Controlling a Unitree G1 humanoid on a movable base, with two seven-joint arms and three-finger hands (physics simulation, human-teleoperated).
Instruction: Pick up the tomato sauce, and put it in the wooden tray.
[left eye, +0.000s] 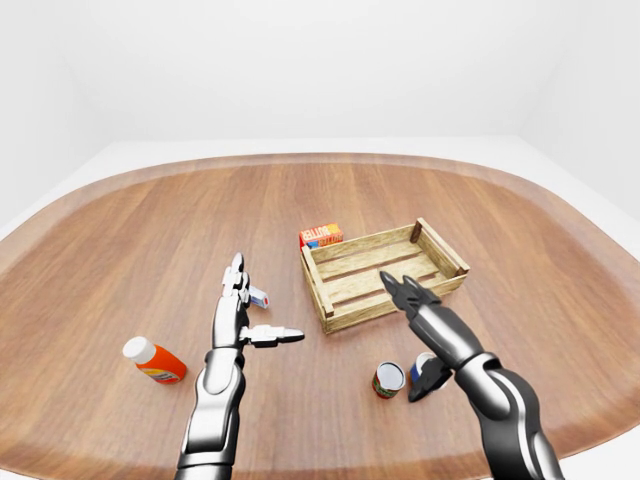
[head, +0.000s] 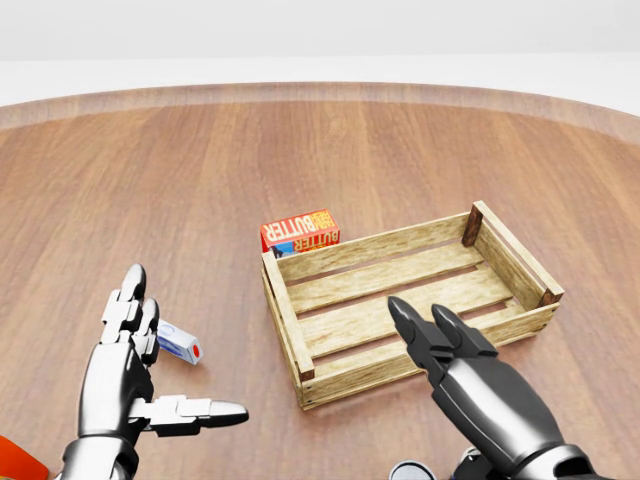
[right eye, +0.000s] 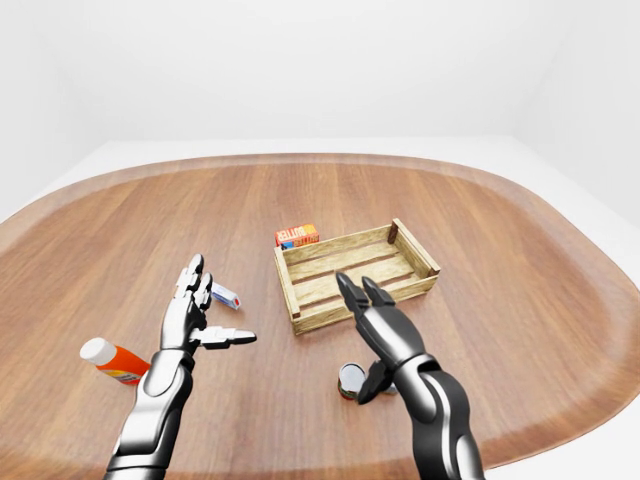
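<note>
The tomato sauce can (left eye: 388, 380) stands on the wooden table (left eye: 150, 230) below the wooden tray (left eye: 384, 273) in the left-eye view, just left of the right hand (left eye: 425, 322), whose fingers (head: 412, 330) are spread and point up-left over the tray's near rail while its thumb hangs down beside the can, closed on nothing. A second, blue-labelled can (left eye: 422, 366) is mostly hidden behind that thumb (its label cannot be read). The left hand (left eye: 238, 318) is held upright and open, well left of the can, with a small white box (left eye: 259, 297) just beside it, an orange bottle (left eye: 154, 361) lower left, and a butter box (head: 299, 231) touching the tray's upper-left corner.
</note>
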